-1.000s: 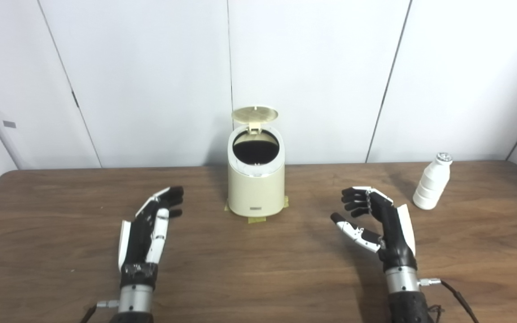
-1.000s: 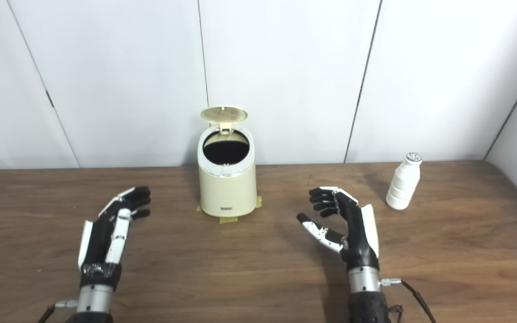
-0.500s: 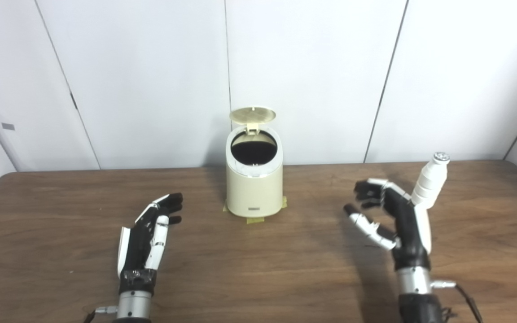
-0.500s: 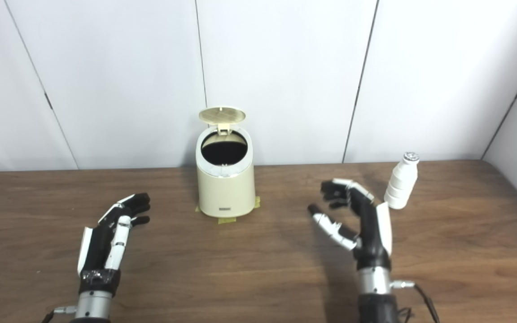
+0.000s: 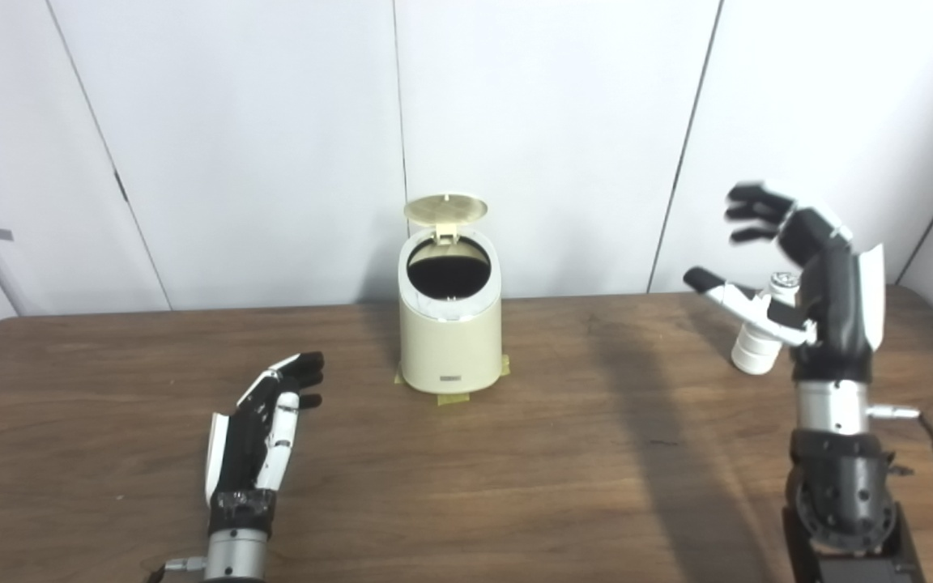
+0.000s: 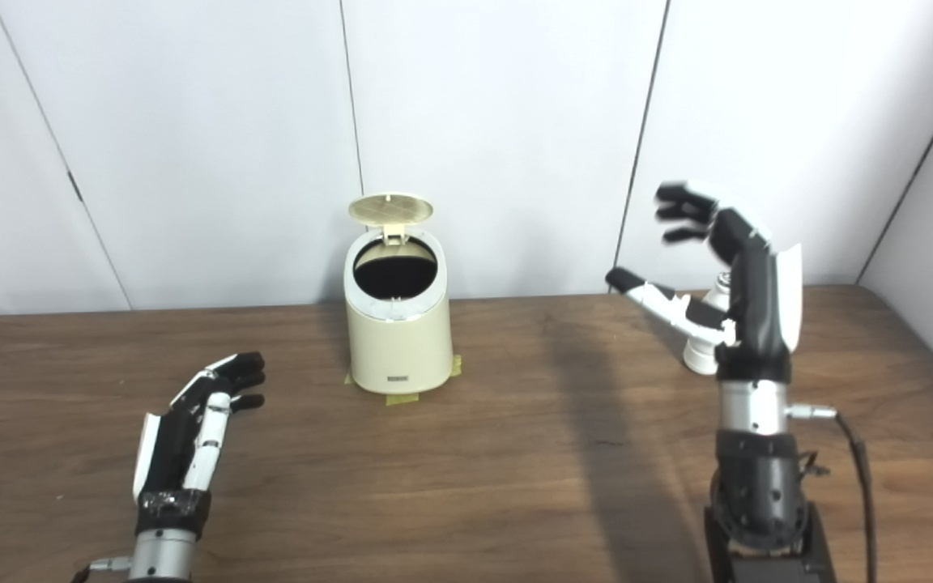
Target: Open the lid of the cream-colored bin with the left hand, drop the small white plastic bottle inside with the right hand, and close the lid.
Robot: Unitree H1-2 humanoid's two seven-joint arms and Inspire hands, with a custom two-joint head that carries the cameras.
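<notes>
White wall panels (image 5: 547,121) behind, brown wooden table (image 5: 515,453) below.

Left eye view: cream-colored bin (image 5: 450,328) at mid-table near the back edge, taped down with yellow tape (image 5: 438,397) at its foot. Lid (image 5: 445,209) already tipped up and back on its hinge, dark mouth exposed, so opening step judged done. Left hand (image 5: 260,425) low over the table, well apart from the bin, fingers curled in, holding nothing. Right hand (image 5: 811,271) raised above the table, fingers spread and blurred, thumb stretched out toward the middle, empty. Small white plastic bottle (image 5: 758,344) upright on the table behind that hand, partly hidden by thumb and palm; touching or not, cannot tell. Left to do: grasp, carry, drop, close.

Right eye view: same layout. Bottle (image 6: 703,350) showing only at its base and cap beside the right hand (image 6: 738,271). Nothing lying on the bare wood between bottle and bin. Likely snags: tipping the light upright bottle on the grasp, and knocking the raised lid on the way in. Left hand (image 6: 191,429) clear of that path.
</notes>
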